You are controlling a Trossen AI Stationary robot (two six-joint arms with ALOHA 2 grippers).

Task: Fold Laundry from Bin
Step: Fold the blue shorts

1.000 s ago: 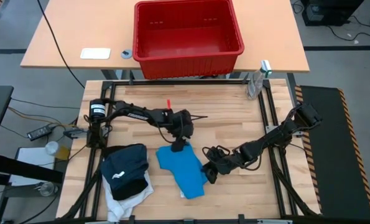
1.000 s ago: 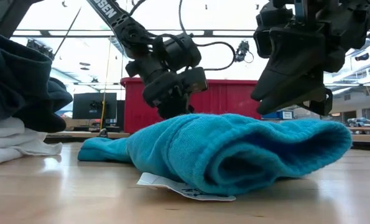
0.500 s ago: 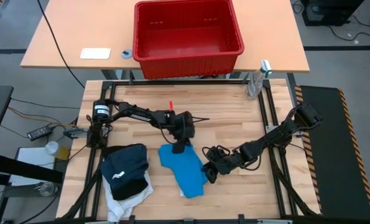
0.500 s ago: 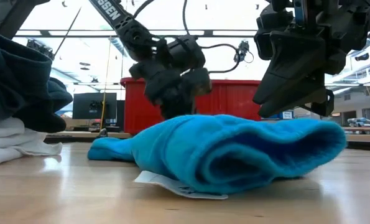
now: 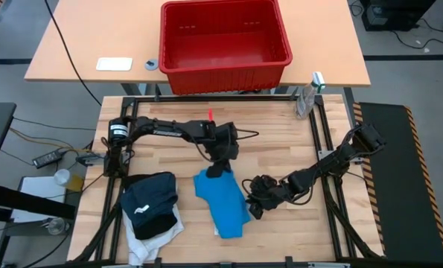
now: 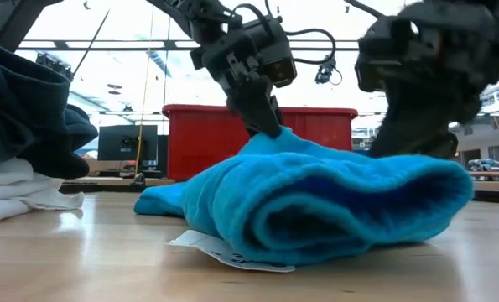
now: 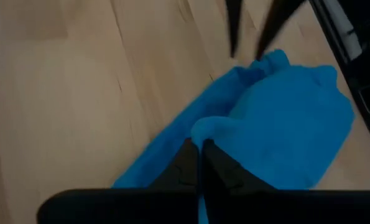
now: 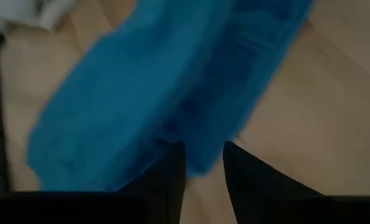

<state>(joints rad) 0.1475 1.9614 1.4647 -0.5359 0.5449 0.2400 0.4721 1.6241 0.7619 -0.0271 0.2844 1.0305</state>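
Near: bright blue garment (image 5: 225,204) bunched on the table (image 5: 281,141), tag underneath | Right gripper (image 5: 252,207) at its edge, fingers slightly parted, not holding it yet | Left gripper (image 5: 216,170) pinching a raised fold, likely to spread it | Far: red bin (image 5: 224,43) looks emptied.

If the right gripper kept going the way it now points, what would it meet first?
Probably more of the blue garment: the right gripper has it just beyond the fingertips, and cloth fills the view ahead.

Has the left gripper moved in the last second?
Yes. In the high view the left gripper, pinching the blue garment, has shifted away from the dark folded pile and slightly toward the red bin.
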